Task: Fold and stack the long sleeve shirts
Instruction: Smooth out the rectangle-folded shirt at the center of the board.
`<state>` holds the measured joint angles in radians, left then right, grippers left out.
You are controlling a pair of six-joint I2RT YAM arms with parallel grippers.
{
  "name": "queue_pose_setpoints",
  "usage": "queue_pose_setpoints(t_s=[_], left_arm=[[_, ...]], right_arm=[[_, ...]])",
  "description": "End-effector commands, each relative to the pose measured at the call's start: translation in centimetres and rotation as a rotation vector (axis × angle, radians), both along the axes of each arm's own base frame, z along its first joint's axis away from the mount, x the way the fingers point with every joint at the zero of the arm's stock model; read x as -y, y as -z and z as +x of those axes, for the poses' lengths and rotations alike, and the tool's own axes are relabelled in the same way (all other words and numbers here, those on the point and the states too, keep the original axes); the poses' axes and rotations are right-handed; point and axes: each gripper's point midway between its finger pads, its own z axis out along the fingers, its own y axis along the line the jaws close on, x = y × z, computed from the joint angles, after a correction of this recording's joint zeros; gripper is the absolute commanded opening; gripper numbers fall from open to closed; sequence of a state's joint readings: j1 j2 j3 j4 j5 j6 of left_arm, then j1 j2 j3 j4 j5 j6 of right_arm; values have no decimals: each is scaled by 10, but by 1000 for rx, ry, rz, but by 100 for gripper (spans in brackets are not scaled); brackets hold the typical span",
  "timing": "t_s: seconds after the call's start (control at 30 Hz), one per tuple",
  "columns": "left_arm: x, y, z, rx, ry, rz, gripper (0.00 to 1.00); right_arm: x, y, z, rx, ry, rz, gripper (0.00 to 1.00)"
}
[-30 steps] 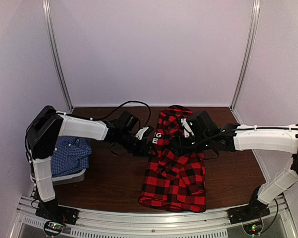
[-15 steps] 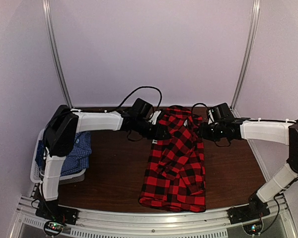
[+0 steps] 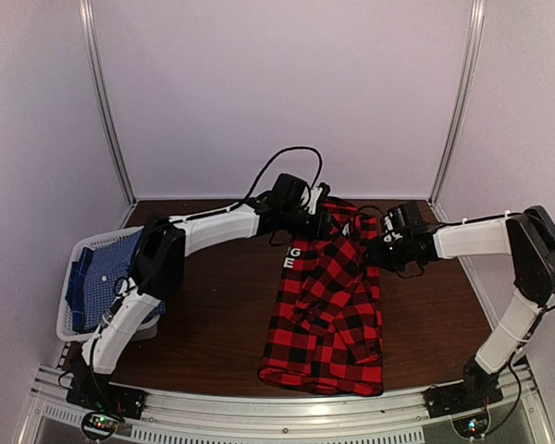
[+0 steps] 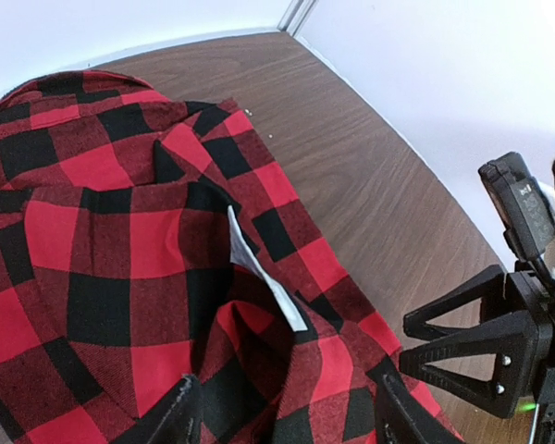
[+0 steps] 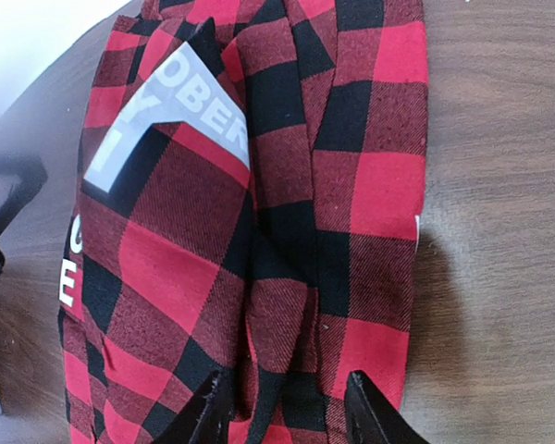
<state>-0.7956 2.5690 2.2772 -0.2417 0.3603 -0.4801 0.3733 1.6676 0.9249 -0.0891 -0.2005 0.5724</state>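
- The red-and-black plaid shirt [image 3: 328, 305] lies lengthwise on the middle of the brown table [image 3: 213, 324], collar end toward the back wall and hem near the front edge.
- The left gripper [image 4: 287, 421] hangs over the collar end, its fingers spread wide with a hump of plaid between them (the white printed patch [image 4: 264, 277] sits just ahead).
- The right gripper [image 5: 282, 412] straddles a ridge of cloth near the shirt's right edge. Its fingers are apart, but I cannot tell whether they pinch it.
- The blue-and-white check shirt [image 3: 106, 277] lies in the pale basket [image 3: 63, 324] at the table's left, well apart.
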Motion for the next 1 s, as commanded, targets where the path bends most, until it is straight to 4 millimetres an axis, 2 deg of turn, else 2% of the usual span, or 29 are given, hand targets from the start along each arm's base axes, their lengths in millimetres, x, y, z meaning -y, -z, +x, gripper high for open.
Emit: queue_pose_setpoints(t_s=[0.0,0.23,0.37,0.43,0.53,0.63,0.73,0.83,0.97], left_arm=[[18,2,2,49,11,-40,65],[31,6,4,43,18,-94,65],[35,11,2,24,32,-120,60],[37,12,1,14,37,-130,54],[38,10,-2,8,47,-139,38],[39,1,-4,13,60,-153,20],[39,-11,-6,24,73,-168,10],[37,-21,-7,29,78,-179,1],[29,-33,-7,26,69,-199,0]], right_arm=[[-8,-5,9,29,-23,32,43],[-10,7,10,9,-27,29,39],[-10,11,10,4,-27,31,34],[-11,11,11,4,-29,32,29],[-12,12,11,3,-33,37,21],[-14,12,11,2,-38,44,10],[-15,10,11,5,-39,55,1],[-15,6,9,12,-39,61,0],[-13,-3,6,25,-32,67,0]])
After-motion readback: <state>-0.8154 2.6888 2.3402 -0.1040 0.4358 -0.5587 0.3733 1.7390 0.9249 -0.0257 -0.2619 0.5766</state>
